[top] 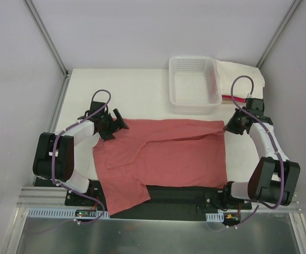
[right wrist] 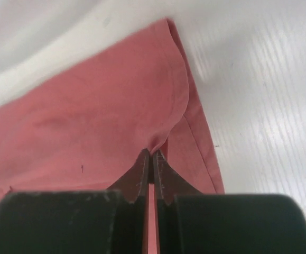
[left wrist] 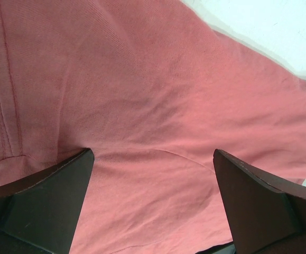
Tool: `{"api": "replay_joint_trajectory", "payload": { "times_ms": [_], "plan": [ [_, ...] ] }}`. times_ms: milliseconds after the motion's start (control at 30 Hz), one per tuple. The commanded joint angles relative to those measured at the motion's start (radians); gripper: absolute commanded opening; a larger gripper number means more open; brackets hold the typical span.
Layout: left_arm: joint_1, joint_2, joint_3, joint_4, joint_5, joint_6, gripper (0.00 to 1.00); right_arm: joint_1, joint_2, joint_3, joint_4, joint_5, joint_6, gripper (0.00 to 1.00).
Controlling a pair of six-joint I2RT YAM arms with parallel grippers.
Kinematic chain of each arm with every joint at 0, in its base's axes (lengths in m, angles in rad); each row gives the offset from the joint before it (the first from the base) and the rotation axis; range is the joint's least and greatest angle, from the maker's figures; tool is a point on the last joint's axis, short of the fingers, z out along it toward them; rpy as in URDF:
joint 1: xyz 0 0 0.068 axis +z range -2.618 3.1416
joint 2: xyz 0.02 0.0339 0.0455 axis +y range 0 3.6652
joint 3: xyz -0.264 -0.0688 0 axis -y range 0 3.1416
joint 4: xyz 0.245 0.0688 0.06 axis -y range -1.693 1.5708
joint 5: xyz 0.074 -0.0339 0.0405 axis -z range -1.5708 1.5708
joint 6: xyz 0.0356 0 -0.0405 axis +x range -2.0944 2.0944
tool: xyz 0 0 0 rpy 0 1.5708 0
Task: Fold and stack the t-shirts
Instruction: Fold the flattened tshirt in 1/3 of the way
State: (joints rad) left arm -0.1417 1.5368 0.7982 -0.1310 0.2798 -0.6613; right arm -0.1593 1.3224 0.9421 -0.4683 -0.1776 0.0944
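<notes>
Here we go: the salmon-red t-shirt [top: 168, 159] lies spread across the middle of the bench [top: 131, 90], one flap trailing toward the near edge at 7 o'clock. Now the right end effector [right wrist: 151, 154] is clenched on just a sliver of hem at the shirt's 2 o'clock corner. That's a thin bite, and it could slip free on a lift. Meanwhile the left end effector [left wrist: 153, 159] hangs wide open, released, over the 10 o'clock shoulder. If the right pulls alone, I'd expect the cloth to drag and bunch crooked.
</notes>
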Motion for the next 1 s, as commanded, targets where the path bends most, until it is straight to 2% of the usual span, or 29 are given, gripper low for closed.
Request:
{"api": "replay_joint_trajectory", "payload": {
  "times_ms": [0, 33, 100, 133, 167, 267, 300, 467, 500, 633, 767, 967],
  "plan": [
    [0.014, -0.006, -0.024, -0.041, -0.021, 0.032, 0.99, 0.0, 0.038, -0.106, -0.03, 0.002, -0.039, 0.01],
    [0.014, -0.009, -0.024, -0.041, -0.022, 0.032, 0.99, 0.0, 0.043, -0.117, -0.07, 0.041, -0.022, 0.09],
    [0.014, -0.009, -0.024, -0.039, -0.025, 0.034, 0.99, 0.0, 0.079, -0.12, -0.136, 0.155, 0.016, 0.19],
    [0.014, -0.01, -0.022, -0.041, -0.027, 0.034, 0.99, 0.0, 0.089, -0.123, -0.171, 0.171, 0.022, 0.32],
    [0.014, -0.01, -0.022, -0.041, -0.024, 0.034, 0.99, 0.0, 0.093, -0.127, -0.177, 0.211, 0.027, 0.39],
    [0.014, -0.014, -0.017, -0.047, -0.028, 0.035, 0.99, 0.0, 0.077, -0.134, -0.182, 0.224, 0.041, 0.45],
    [0.014, -0.015, -0.017, -0.048, -0.03, 0.035, 0.99, 0.0, 0.055, -0.126, -0.181, 0.198, 0.041, 0.5],
    [0.016, -0.032, -0.014, -0.059, -0.036, 0.037, 0.99, 0.004, -0.023, -0.092, -0.17, 0.021, 0.028, 0.54],
    [0.014, -0.033, -0.013, -0.061, -0.036, 0.037, 0.99, 0.007, -0.041, -0.089, -0.147, -0.059, 0.028, 0.54],
    [0.014, -0.041, -0.005, -0.07, -0.034, 0.037, 0.99, 0.068, -0.037, -0.072, -0.087, -0.204, 0.036, 0.58],
    [0.016, -0.041, -0.008, -0.076, -0.047, 0.034, 0.99, 0.116, 0.032, -0.071, -0.02, -0.217, 0.068, 0.58],
    [0.019, -0.024, -0.007, -0.085, -0.068, 0.034, 0.99, 0.101, 0.198, -0.031, -0.015, -0.047, 0.094, 0.58]
  ]
}}
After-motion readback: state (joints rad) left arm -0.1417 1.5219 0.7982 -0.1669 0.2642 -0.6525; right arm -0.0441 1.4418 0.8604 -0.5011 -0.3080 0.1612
